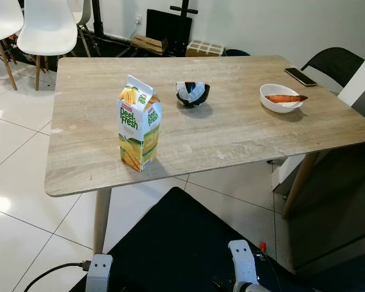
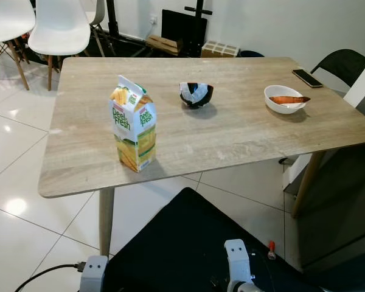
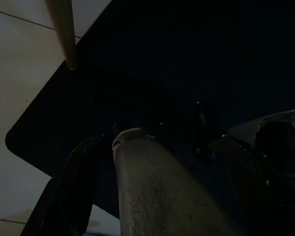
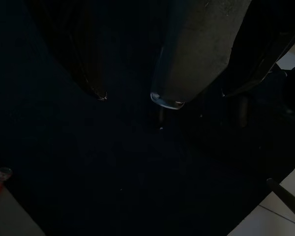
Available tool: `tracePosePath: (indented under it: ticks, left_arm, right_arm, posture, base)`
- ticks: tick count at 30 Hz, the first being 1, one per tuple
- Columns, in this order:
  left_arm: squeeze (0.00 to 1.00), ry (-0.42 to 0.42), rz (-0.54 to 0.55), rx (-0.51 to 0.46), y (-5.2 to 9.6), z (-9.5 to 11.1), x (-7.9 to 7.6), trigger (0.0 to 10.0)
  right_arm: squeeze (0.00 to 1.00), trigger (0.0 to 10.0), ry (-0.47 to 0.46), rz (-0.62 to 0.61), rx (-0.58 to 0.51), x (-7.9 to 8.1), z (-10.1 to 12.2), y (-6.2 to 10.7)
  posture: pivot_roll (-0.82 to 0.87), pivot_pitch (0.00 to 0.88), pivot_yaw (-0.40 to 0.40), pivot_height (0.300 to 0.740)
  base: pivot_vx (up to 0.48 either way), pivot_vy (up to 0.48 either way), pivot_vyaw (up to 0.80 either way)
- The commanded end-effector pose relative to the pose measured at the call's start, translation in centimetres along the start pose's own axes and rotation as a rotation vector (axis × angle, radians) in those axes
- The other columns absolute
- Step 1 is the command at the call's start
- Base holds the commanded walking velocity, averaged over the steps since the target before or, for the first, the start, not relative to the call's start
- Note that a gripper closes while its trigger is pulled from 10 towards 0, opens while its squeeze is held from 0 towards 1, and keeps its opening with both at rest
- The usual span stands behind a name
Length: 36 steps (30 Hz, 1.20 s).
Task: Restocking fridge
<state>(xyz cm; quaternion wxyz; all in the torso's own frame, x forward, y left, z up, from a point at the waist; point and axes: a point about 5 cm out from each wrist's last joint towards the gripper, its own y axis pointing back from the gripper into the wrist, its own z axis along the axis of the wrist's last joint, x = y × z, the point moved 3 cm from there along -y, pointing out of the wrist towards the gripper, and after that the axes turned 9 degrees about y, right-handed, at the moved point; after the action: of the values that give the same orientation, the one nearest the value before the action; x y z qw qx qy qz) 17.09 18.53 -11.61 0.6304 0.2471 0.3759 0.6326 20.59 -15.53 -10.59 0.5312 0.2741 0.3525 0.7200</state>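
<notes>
A yellow and green Peel Fresh juice carton [image 1: 139,125] stands upright near the front left of the wooden table [image 1: 231,134]. Behind it sits a small black bowl [image 1: 192,93] with white wrapping inside. Further right, a white bowl [image 1: 281,98] holds an orange piece of food. Both arms hang low below the table's front edge, over a black mat [image 1: 176,243]. In the dark left wrist view my left gripper [image 3: 160,142] has its fingers spread with nothing between them. My right gripper [image 4: 163,96] looks the same over the mat.
A phone [image 1: 300,76] lies at the table's far right corner. White chairs [image 1: 47,30] stand at the back left, a dark chair [image 1: 334,64] at the right. Boxes and a dark screen line the back wall. A cable [image 1: 48,274] runs over the white tiles.
</notes>
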Motion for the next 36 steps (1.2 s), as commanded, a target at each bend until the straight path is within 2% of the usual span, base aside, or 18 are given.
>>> tracePosePath:
  ticks: [1, 5, 6, 7, 8, 9, 10, 15, 16, 17, 18, 19, 24, 25, 27, 28, 29, 36]
  left_arm:
    - [1.00, -0.011, -0.008, 0.042, 0.2, -1.7, -0.8, 10.0]
    - [1.00, -0.022, 0.009, 0.043, 0.3, -1.8, -0.7, 10.0]
    - [0.58, -0.021, 0.010, 0.043, 0.3, -1.8, -0.7, 10.0]
    - [0.58, -0.021, 0.009, 0.043, 0.3, -1.8, -0.7, 10.0]
    - [0.00, -0.024, 0.009, 0.045, 0.3, -1.8, -0.7, 10.0]
    - [0.00, -0.026, 0.009, 0.047, 0.3, -1.9, -0.7, 10.0]
    - [0.00, -0.028, 0.009, 0.045, 0.3, -1.9, -0.7, 10.0]
    - [0.00, -0.033, 0.008, 0.038, 0.3, -1.8, -0.7, 10.0]
    - [0.00, -0.034, 0.009, 0.036, 0.3, -1.8, -0.7, 10.0]
    - [0.00, -0.035, 0.010, 0.035, 0.3, -1.8, -0.7, 10.0]
    - [0.00, -0.037, 0.011, 0.034, 0.4, -1.9, -0.4, 10.0]
    - [0.00, -0.037, 0.011, 0.034, 0.4, -1.9, -0.4, 10.0]
    - [0.00, -0.036, 0.014, 0.034, 0.8, -2.2, 0.3, 9.3]
    - [0.00, -0.035, 0.014, 0.036, 0.9, -2.4, 0.5, 6.2]
    - [0.00, -0.034, 0.014, 0.036, 0.9, -2.5, 0.6, 6.2]
    - [0.00, -0.033, 0.013, 0.038, 1.0, -2.6, 0.7, 4.1]
    - [0.00, -0.032, 0.012, 0.038, 1.1, -2.7, 0.7, 0.1]
    - [0.00, -0.022, 0.006, 0.042, 1.2, -2.9, 0.8, 0.0]
  right_arm:
    - [1.00, 10.0, 0.006, -0.006, 0.015, -0.2, -0.4, 0.1]
    - [1.00, 10.0, 0.015, -0.008, 0.016, -0.2, -0.3, 0.1]
    - [1.00, 10.0, 0.011, -0.005, 0.017, -0.2, -0.4, 0.1]
    - [1.00, 10.0, 0.008, -0.003, 0.018, -0.2, -0.4, 0.1]
    - [1.00, 10.0, 0.005, -0.004, 0.017, -0.2, -0.4, 0.1]
    - [1.00, 10.0, 0.004, -0.005, 0.016, -0.2, -0.4, 0.1]
    - [1.00, 5.7, 0.000, -0.008, 0.014, -0.2, -0.3, 0.1]
    - [0.97, 3.5, -0.007, -0.013, 0.011, -0.2, -0.3, 0.1]
    - [0.69, 0.9, -0.005, -0.014, 0.011, -0.2, -0.3, 0.1]
    - [0.69, 0.9, -0.003, -0.015, 0.010, -0.3, -0.3, 0.1]
    - [0.30, 0.0, -0.002, -0.015, 0.009, -0.2, -0.3, 0.1]
    - [0.30, 0.0, -0.002, -0.015, 0.009, -0.2, -0.3, 0.1]
    - [0.00, 0.0, -0.004, -0.016, 0.003, -0.3, -0.1, 0.1]
    - [0.00, 0.0, -0.009, -0.013, 0.001, -0.2, -0.1, 0.1]
    - [0.00, 0.0, -0.012, -0.011, 0.000, -0.2, -0.1, 0.1]
    - [0.00, 0.0, -0.014, -0.009, -0.001, -0.2, -0.1, 0.1]
    - [0.00, 0.0, -0.014, -0.008, -0.002, -0.2, -0.1, 0.1]
    - [0.00, 0.0, -0.014, -0.003, -0.002, -0.2, -0.1, 0.1]
  posture:
    - [0.05, 0.074, -0.113, 0.740]
    - [0.05, 0.074, -0.114, 0.740]
    - [0.05, 0.073, -0.114, 0.740]
    - [0.05, 0.073, -0.114, 0.740]
    - [0.05, 0.069, -0.113, 0.740]
    - [0.05, 0.069, -0.113, 0.740]
    - [0.05, 0.065, -0.114, 0.740]
    - [0.05, 0.062, -0.115, 0.740]
    - [0.05, 0.058, -0.116, 0.740]
    - [0.05, 0.058, -0.116, 0.740]
    - [0.05, 0.056, -0.116, 0.740]
    - [0.05, 0.056, -0.116, 0.740]
    - [0.05, 0.048, -0.115, 0.740]
    - [0.05, 0.048, -0.115, 0.740]
    - [0.05, 0.048, -0.115, 0.740]
    - [0.05, 0.044, -0.117, 0.740]
    - [0.05, 0.044, -0.117, 0.740]
    - [0.05, 0.041, -0.119, 0.740]
  base:
    - [0.000, 0.000, 0.00]
    - [0.000, 0.000, 0.00]
    - [0.000, 0.000, 0.00]
    - [0.000, 0.000, 0.00]
    - [0.000, 0.000, 0.00]
    - [0.000, 0.000, 0.00]
    - [0.000, 0.000, 0.00]
    - [0.000, 0.000, 0.00]
    - [0.000, 0.000, 0.00]
    - [0.000, 0.000, 0.00]
    - [0.000, 0.000, 0.00]
    - [0.000, 0.000, 0.00]
    - [0.000, 0.000, 0.00]
    - [0.000, 0.000, 0.00]
    - [0.000, 0.000, 0.00]
    - [0.000, 0.000, 0.00]
    - [0.000, 0.000, 0.00]
    - [0.000, 0.000, 0.00]
